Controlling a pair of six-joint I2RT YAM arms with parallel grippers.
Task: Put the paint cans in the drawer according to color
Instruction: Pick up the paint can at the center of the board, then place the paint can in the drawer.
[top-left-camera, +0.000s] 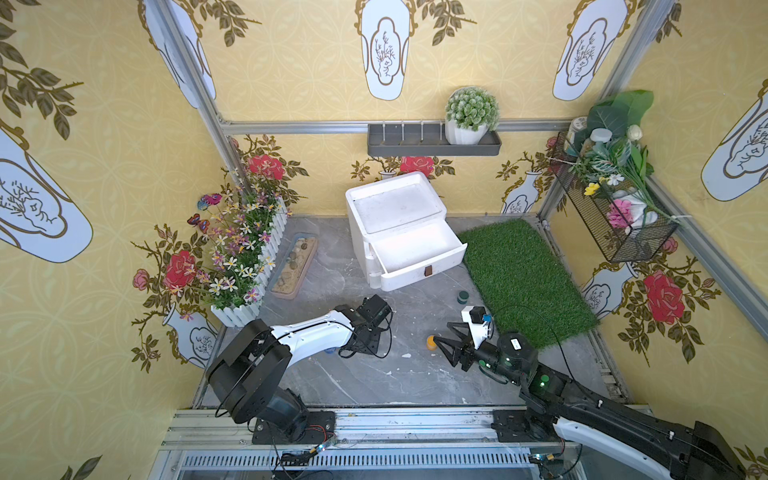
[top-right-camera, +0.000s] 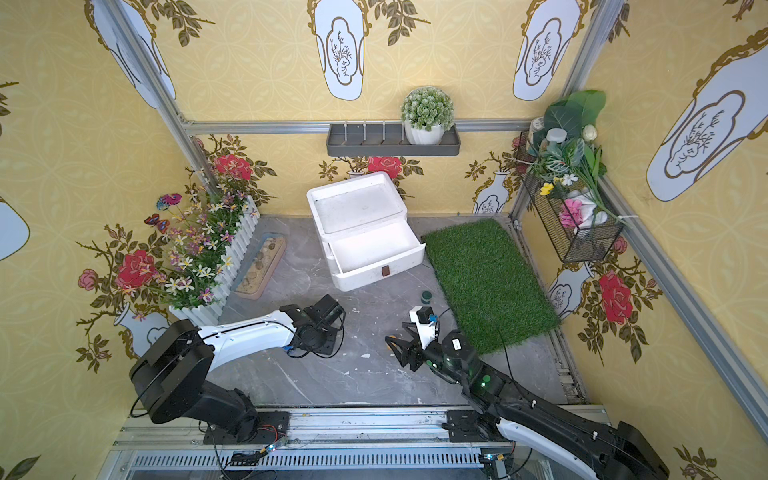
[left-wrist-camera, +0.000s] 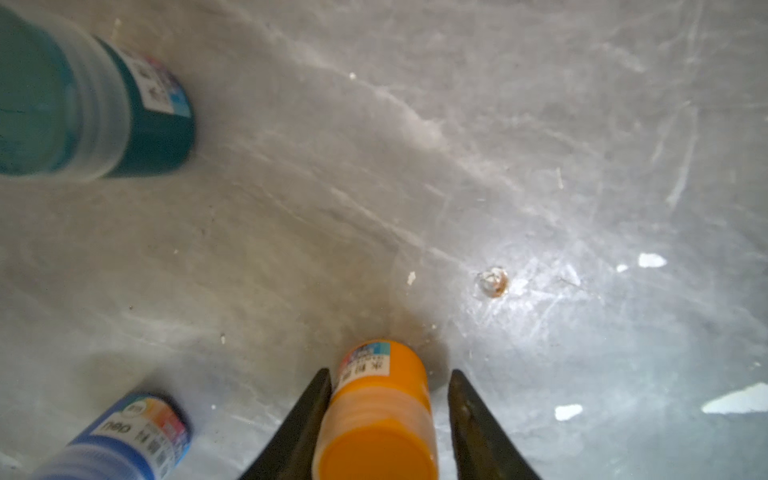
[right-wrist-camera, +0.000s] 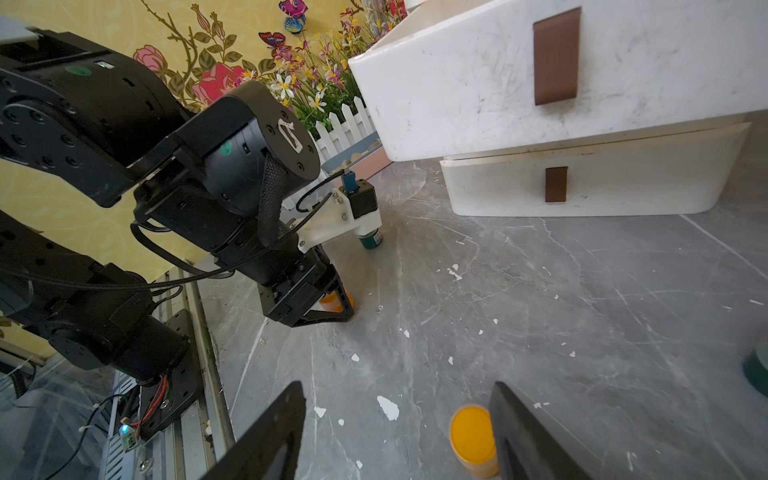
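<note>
Presently in the left gripper (left-wrist-camera: 390, 372): orange paint can (left-wrist-camera: 380, 415), upright, long axis vertical, cap up. One finger lies against its side and a thin gap shows at the other, so the jaws straddle it without a full clamp.
Clock frame: top views, dial on the middle of the grey floor (top-left-camera: 374, 382), 12 toward the back wall.
Held can's place: about 8 o'clock, standing on the floor.
Neighbours: blue paint can (left-wrist-camera: 124, 440) and dark green paint can (left-wrist-camera: 95, 95), both upright, apart from the fingers.
Writing: "deli" on the blue can's label; Chinese characters on the orange and green labels, mostly too blurred to read.
Other arm: right gripper (right-wrist-camera: 397, 386) at 4 o'clock, jaws wide apart.
Below those jaws: second orange paint can (top-left-camera: 431, 343), upright, cap up, clear of the fingers.
Loose can: second dark green paint can (top-left-camera: 462, 297), upright at 2 o'clock, beside the grass mat (top-left-camera: 528, 282).
Storage: white cabinet (top-left-camera: 395, 208) at 12 o'clock; top drawer (top-left-camera: 403, 279) pulled out, white inside showing; lower drawer (right-wrist-camera: 623, 183) pushed in.
Elsewhere: pink tray (top-left-camera: 308, 268) at 10 o'clock, holding sand and pebbles.
</note>
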